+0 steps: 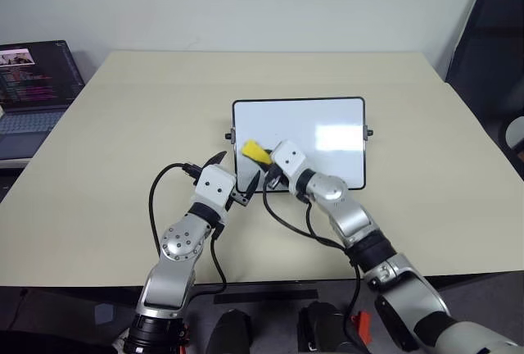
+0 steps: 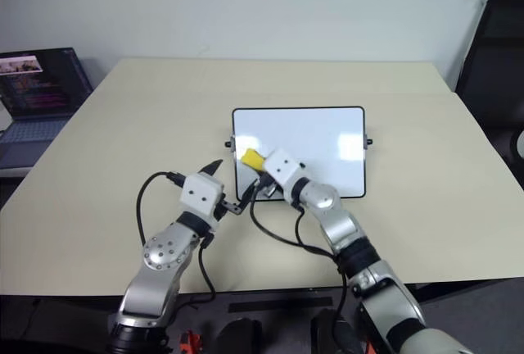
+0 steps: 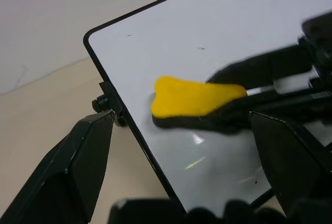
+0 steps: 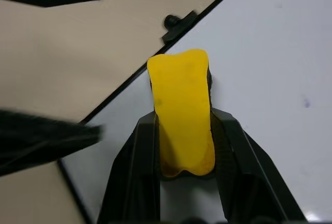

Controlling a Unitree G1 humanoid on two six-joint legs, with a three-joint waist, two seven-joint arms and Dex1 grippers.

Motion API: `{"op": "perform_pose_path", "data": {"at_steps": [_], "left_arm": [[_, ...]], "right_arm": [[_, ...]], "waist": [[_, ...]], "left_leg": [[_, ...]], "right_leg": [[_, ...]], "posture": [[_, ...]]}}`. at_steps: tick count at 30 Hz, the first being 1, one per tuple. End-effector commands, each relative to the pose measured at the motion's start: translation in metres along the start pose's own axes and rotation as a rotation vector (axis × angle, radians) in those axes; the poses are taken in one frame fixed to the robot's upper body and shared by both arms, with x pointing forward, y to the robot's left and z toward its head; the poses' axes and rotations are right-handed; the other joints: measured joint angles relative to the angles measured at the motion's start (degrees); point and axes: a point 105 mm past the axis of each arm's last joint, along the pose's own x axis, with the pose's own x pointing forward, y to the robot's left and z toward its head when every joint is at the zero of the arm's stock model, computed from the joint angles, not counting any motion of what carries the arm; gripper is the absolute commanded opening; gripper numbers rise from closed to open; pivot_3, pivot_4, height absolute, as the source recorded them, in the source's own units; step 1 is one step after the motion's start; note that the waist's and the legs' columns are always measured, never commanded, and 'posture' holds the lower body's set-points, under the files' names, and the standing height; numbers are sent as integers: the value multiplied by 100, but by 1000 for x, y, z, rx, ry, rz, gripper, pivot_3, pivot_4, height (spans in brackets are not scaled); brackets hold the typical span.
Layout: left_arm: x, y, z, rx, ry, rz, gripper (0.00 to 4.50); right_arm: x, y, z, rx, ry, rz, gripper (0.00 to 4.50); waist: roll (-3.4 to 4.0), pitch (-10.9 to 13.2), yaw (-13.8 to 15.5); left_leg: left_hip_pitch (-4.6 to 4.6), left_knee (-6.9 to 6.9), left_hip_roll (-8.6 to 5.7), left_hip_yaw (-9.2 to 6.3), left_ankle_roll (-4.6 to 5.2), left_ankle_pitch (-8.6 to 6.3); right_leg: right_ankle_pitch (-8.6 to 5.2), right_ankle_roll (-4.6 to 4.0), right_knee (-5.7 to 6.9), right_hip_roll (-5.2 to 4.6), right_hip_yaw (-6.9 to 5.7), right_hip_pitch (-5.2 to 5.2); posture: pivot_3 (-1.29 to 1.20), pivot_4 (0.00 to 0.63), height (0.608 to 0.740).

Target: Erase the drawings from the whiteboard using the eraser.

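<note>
the right gripper (image 4: 181,146), jaws clamped on the eraser (image 4: 181,110), wipes the whiteboard (image 1: 327,137) (left gripper (image 1: 239,180) jaws open, empty); next, sweep any remaining ink.

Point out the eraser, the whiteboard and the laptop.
eraser (image 4: 181,105), right wrist view, middle of its yellow top.
whiteboard (image 1: 327,116), left eye view, bare white surface near the far edge.
laptop (image 1: 33,75), left eye view, on its screen.

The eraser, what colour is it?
The eraser is yellow on top with a black base; the left wrist view shows both best.
</note>
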Motion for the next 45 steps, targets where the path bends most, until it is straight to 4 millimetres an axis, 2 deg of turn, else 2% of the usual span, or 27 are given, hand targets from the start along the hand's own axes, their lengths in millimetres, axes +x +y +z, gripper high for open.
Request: {"op": "perform_pose_path", "data": {"at_steps": [1, 5, 10, 13, 16, 20, 23, 26, 29, 32, 34, 37, 45], "left_arm": [[1, 2, 13, 9, -57, 5, 4500], [2, -1, 11, 12, -58, -17, 4500], [2, 4, 10, 25, -59, -20, 4500], [5, -5, 12, 17, -73, -49, 4500], [8, -10, 14, 7, -85, -61, 4500], [13, -13, 19, 4, -111, -84, 4500], [14, -17, 25, -3, -150, -136, 4500], [18, -21, 32, -46, -188, -229, 4500], [20, -35, 41, -99, -228, -381, 4500], [18, -51, 47, -160, -250, -561, 4500], [19, -53, 46, -172, -244, -622, 4500], [20, -63, 43, -145, -223, -767, 4500], [23, -73, 36, -125, -196, -953, 4500]], "right_arm": [[-7, -40, -15, -15, 73, -162, 998], [-14, -66, -22, -14, 103, -292, 998], [-27, -65, -37, -27, 138, -322, 998], [-37, -70, -43, -38, 152, -366, 998], [-39, -63, -37, 4, 108, -348, 998], [-46, -56, -19, 78, 15, -306, 998], [-58, -59, -6, 105, -7, -316, 998], [-79, -72, 12, 118, -24, -362, 998], [-109, -86, 16, 127, 11, -417, 998], [-141, -96, 4, 135, 109, -482, 998], [-157, -99, -11, 159, 183, -519, 998], [-192, -104, -33, 238, 299, -615, 998], [-251, -109, -59, 406, 442, -833, 998]], "waist": [[0, 0, 27], [-3, -2, 63], [-6, -6, 99], [-7, -8, 138], [-9, -9, 152], [-9, -9, 146], [-7, -7, 138], [-4, -1, 153], [-2, 1, 153], [-2, 1, 153], [-3, 2, 148], [-3, 3, 132], [-1, 5, 122]], "left_leg": [[0, 0, -1, -1, 2, 1], [-4, 0, 0, 0, 2, 1], [-3, 0, 0, 3, 2, 2], [-3, 0, 1, 2, 5, 3], [-4, 0, -1, 3, 10, 7], [-8, 0, -1, 6, 12, 8], [-12, -5, 0, 6, 12, 8], [-25, -10, 1, 1, 12, 8], [-34, -12, -4, 2, 12, 7], [-44, -14, -9, 2, 11, 6], [-46, -16, -14, 3, 10, 6], [-44, -18, -20, 4, 10, 6], [-38, -17, -17, 4, 10, 6]], "right_leg": [[0, 0, -1, -1, -2, 1], [0, 1, -4, -7, 0, 1], [-1, 3, -7, -16, 1, 4], [-2, 3, -7, -20, 1, 4], [-12, -13, -9, -28, 1, 7], [-12, -10, -12, -30, 3, 5], [0, 15, -12, -28, 2, -1], [-1, 15, -14, -27, -3, -13], [-4, 19, -20, -27, -4, -19], [-6, 23, -34, -27, -6, -22], [-6, 23, -38, -26, -6, -23], [-8, 19, -37, -15, -5, -25], [-8, 14, -31, -4, -2, -26]], "posture": [[0, 150, 740], [0, 150, 740], [0, 150, 740], [0, 150, 740], [0, 150, 740], [0, 150, 740], [0, 150, 740], [0, 150, 740], [0, 150, 740], [0, 150, 740], [0, 150, 740], [0, 150, 740], [0, 150, 740]]}}
